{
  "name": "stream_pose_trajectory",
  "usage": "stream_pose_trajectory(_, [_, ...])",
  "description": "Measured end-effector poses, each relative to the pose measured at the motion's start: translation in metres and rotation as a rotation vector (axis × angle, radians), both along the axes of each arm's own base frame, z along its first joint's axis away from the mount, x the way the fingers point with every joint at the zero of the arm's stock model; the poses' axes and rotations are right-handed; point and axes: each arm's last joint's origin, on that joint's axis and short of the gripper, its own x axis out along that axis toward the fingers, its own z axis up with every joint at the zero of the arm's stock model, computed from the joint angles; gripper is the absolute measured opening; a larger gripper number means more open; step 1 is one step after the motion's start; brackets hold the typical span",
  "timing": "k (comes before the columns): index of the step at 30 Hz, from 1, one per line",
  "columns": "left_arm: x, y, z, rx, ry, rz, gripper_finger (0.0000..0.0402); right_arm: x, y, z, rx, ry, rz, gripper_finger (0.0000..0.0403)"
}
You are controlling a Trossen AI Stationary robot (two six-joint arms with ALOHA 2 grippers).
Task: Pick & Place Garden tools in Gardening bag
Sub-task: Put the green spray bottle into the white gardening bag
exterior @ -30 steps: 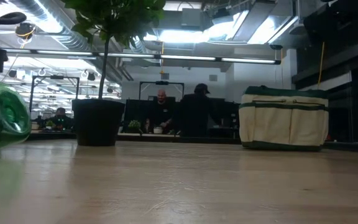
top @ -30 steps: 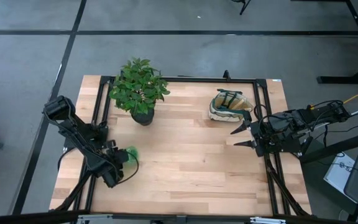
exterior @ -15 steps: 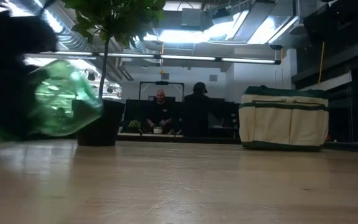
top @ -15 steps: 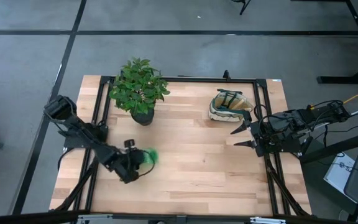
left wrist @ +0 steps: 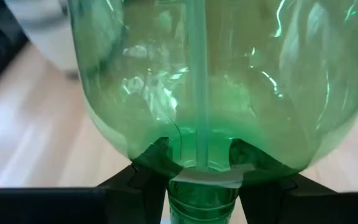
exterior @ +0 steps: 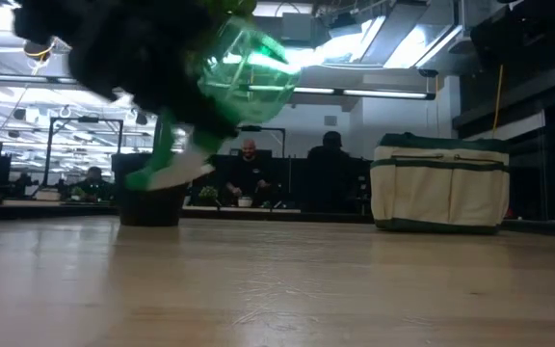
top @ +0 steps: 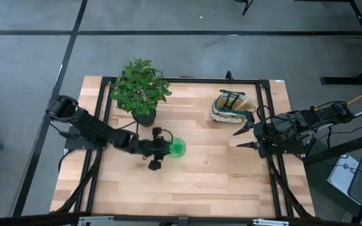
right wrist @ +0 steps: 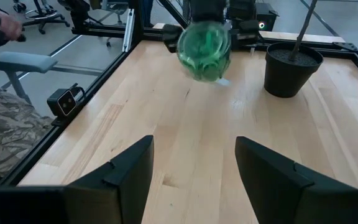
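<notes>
A translucent green spray bottle (top: 177,148) is held by my left gripper (top: 163,149) above the middle of the table; it also shows in the low view (exterior: 249,69), in the left wrist view (left wrist: 216,81) and in the right wrist view (right wrist: 204,50). The cream gardening bag (top: 230,106) with green trim stands on its base at the far right and shows in the low view (exterior: 439,183) too. My right gripper (top: 246,134) is open and empty near the right edge, just in front of the bag. The trowel, rake and shears are not in view. My left gripper pinches the bottle's neck (left wrist: 201,194), just under the rounded shoulder, between its two fingers (left wrist: 143,167). The fingers are tilted downward and point toward the table's right. The bottle is tipped upside down at a slant, base up and toward the right, lifted clear, its spray head (exterior: 167,172) hanging below.
A leafy plant in a black pot (top: 142,93) stands at the far left-centre, just beyond the left arm; its pot shows in the right wrist view (right wrist: 290,68). People sit in the room behind the table (exterior: 251,173). Bare wood (top: 206,176) lies between bottle and bag.
My left gripper has carried the green bottle from the table's near left toward the right and a little farther back, to about the middle, and has risen, so the bottle now hangs well above the table. My right arm has kept still.
</notes>
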Motion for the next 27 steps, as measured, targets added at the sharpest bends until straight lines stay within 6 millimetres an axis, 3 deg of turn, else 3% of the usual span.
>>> stream_pose_trajectory(11, [0.021, 0.019, 0.041, 0.07, -0.41, -0.068, 0.0151, 0.0, 0.0, 0.0, 0.0, 0.0, 0.0, 0.023])
stream_pose_trajectory(20, [0.031, 0.034, 0.056, 0.041, -0.501, -0.102, 0.0152, 0.0, 0.0, 0.0, 0.001, -0.004, 0.0, 0.023])
stream_pose_trajectory(27, [0.063, 0.029, 0.058, 0.111, -0.496, -0.161, 0.0152, 0.005, 0.002, 0.004, 0.014, -0.043, 0.001, 0.023])
